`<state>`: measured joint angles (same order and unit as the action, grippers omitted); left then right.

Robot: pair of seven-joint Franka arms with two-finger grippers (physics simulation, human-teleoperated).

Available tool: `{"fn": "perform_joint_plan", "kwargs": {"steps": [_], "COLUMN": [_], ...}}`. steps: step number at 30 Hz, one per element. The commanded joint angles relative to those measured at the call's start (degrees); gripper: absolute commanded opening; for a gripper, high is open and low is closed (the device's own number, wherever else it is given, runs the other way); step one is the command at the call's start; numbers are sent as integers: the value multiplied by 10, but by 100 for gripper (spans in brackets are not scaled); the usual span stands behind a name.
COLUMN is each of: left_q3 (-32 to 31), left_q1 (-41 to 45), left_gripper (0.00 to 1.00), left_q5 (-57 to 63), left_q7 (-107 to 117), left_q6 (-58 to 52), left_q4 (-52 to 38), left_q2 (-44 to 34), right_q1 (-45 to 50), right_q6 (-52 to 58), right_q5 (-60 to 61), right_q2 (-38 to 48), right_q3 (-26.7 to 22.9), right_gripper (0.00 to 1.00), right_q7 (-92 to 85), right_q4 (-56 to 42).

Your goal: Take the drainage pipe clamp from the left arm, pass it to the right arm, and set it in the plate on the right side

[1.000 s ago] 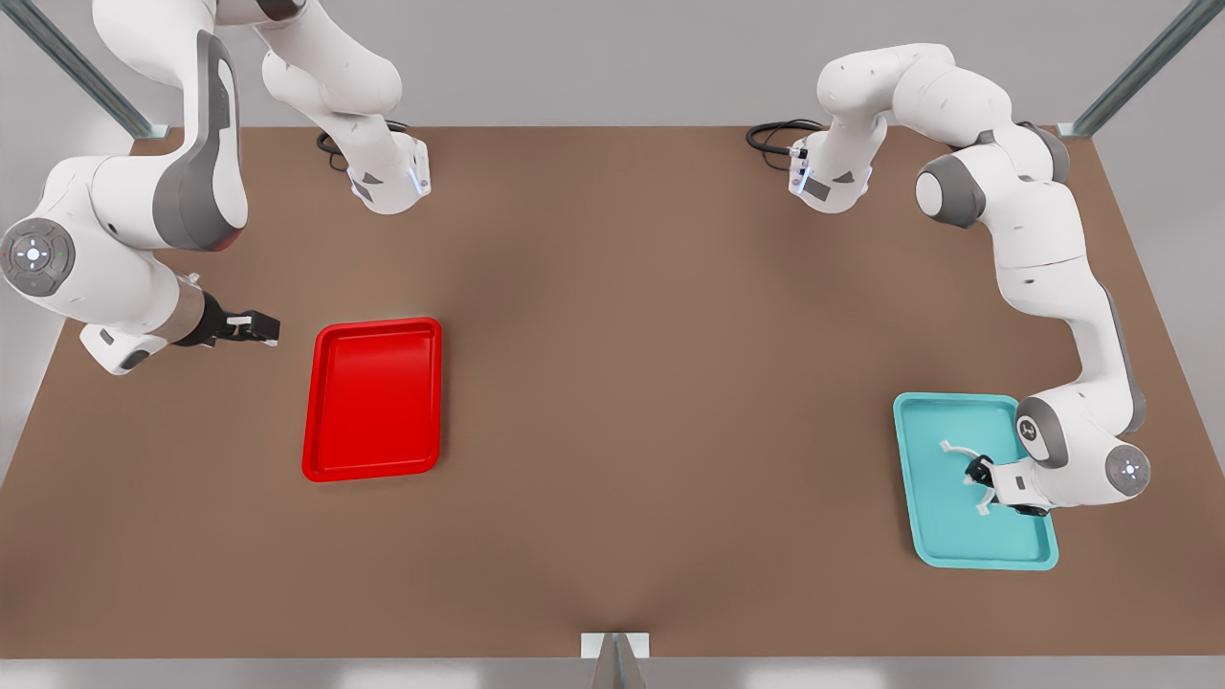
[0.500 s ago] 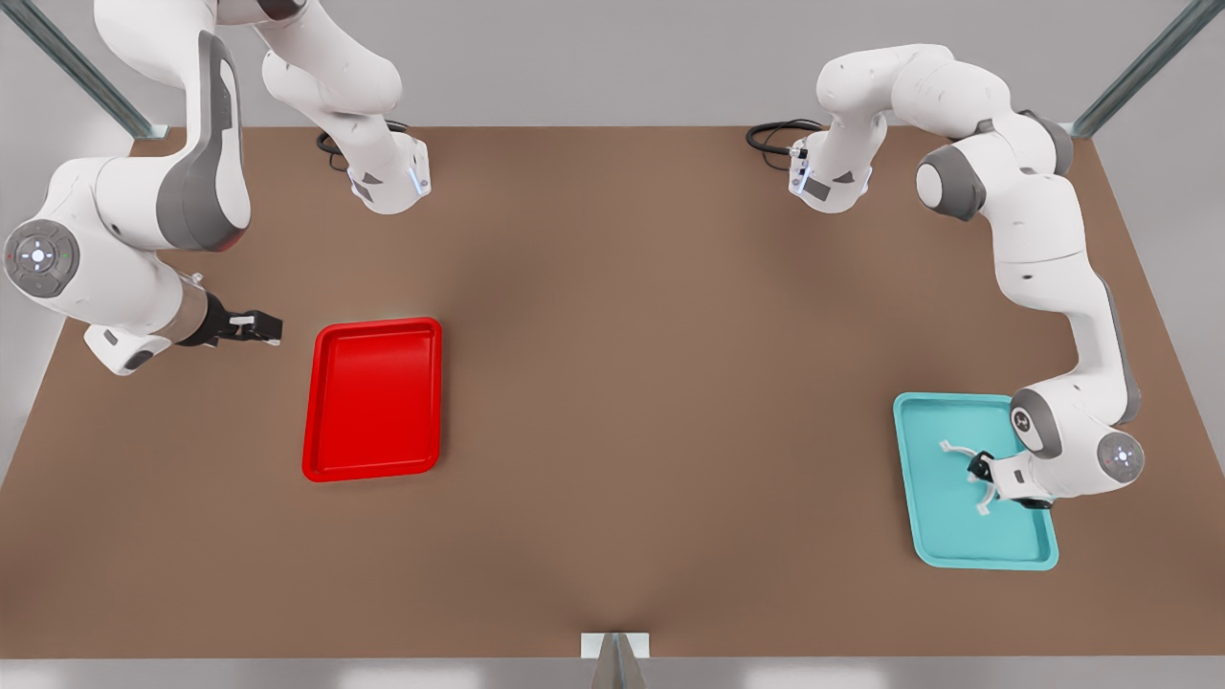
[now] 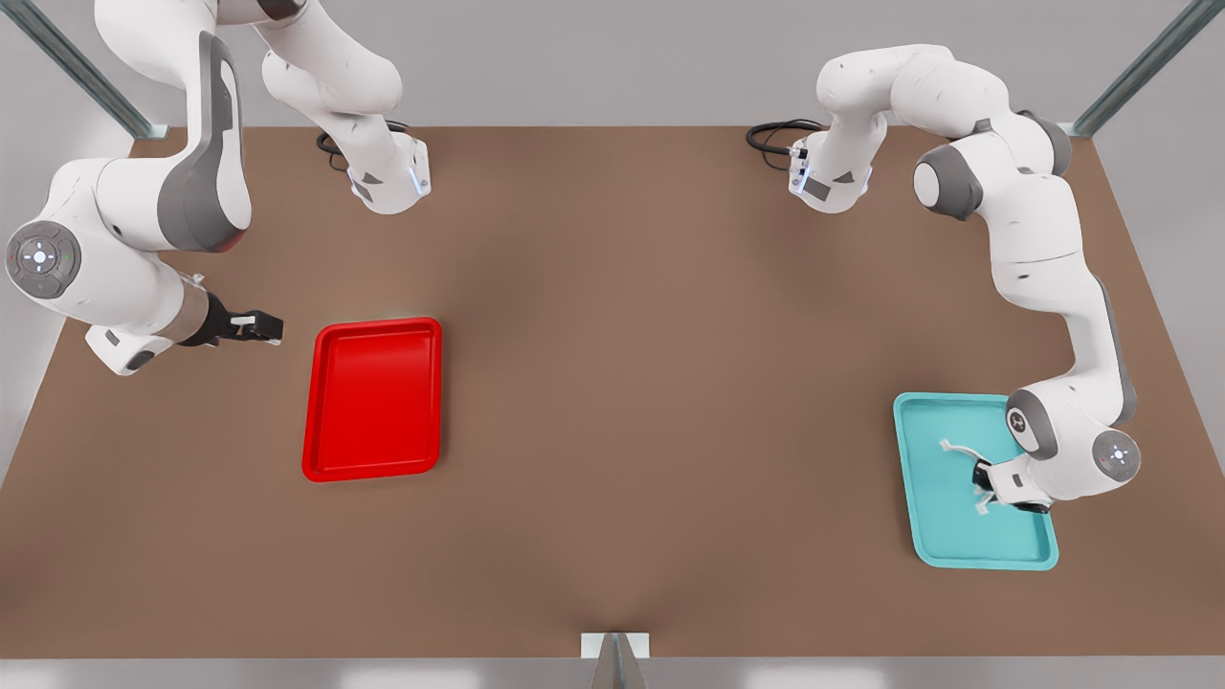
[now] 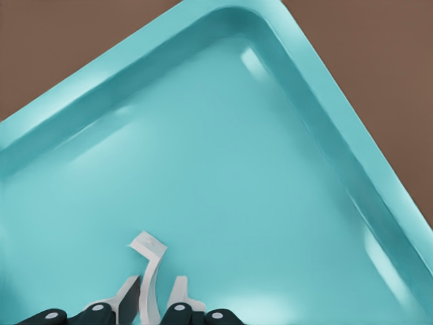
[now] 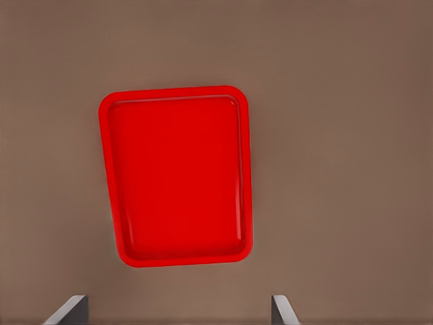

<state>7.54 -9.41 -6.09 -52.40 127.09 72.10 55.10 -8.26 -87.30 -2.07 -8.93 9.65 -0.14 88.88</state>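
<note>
1. Now the left hand [image 3: 978, 476] is down inside the teal tray [image 3: 933, 536] at the front view's right, its two fingers [image 4: 177, 298] pinched on the clamp [image 3: 962, 454].
2. From the left wrist, the clamp [image 4: 150, 271] stands as a thin white strip between the fingertips, one bent tab sticking out past them over the tray floor [image 4: 237, 169].
3. Seen from the front, the clamp's half-ring curves away from the hand toward the tray's middle, with a tab at each end.
4. Whether the clamp rests on the tray floor or sits just above it cannot be told.
5. Over at the front view's left, the right hand [image 3: 256, 328] waits above the brown tabletop [image 3: 670, 335], beside the plate [image 3: 373, 397] without touching it, its fingers [image 5: 71, 310] spread wide and holding nothing.
6. From the right wrist, the red plate [image 5: 177, 175] lies flat on the tabletop.
</note>
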Motion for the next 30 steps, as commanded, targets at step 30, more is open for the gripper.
{"fn": "perform_joint_plan", "kwargs": {"steps": [30], "left_q3": [13], "left_q1": [17], "left_gripper": [21], "left_q5": [2], "left_q7": [21], "left_q6": [-37], "left_q4": [0], "left_q2": [-10], "right_q1": [1], "right_q6": [-2], "right_q5": [-1], "right_q2": [1], "right_q3": [3], "right_gripper": [100], "right_q7": [-1], "right_q4": [9]}}
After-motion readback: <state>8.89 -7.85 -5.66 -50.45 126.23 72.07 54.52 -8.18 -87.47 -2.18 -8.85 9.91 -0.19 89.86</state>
